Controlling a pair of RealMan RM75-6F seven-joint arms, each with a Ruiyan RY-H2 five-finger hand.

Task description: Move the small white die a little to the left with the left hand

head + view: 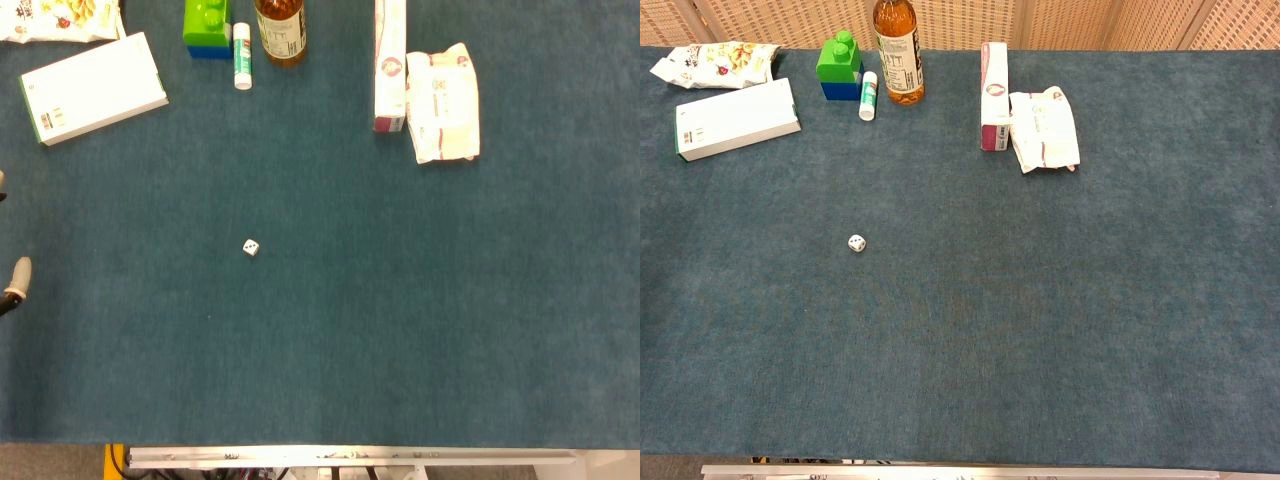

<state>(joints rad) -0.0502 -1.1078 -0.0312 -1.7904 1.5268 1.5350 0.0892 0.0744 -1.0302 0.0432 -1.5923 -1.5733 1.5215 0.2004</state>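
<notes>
One hand shows, barely: left hand [12, 283] at the far left edge of the head view, only a pale fingertip and a dark sliver above it visible. Can't tell whether the fingers [19, 272] are spread or curled; nothing seen in them. Chest view doesn't show it. Right hand is outside both views.

Small white die [251, 247] sits on the blue table [400, 320], left of centre, well apart from the left hand and from everything else. It's a cube, so no long axis; in the head view it sits slightly rotated against the table edge. Dark pips show on the top face, count too small to read. Chest view has it at the same spot [857, 243], resting flat.

Everything else lines the far edge of the table:
- white flat box [95, 88], far left, angled
- snack bag [715, 62] behind it, at the corner
- green block on a blue block [839, 66]
- white glue stick [241, 56] with a green label, lying just beside the blocks, long axis running front to back
- amber bottle [897, 50], upright, just right of the stick
- narrow white-and-maroon carton [390, 65], long axis front to back
- crumpled white packet [443, 103] touching the carton's right side
</notes>
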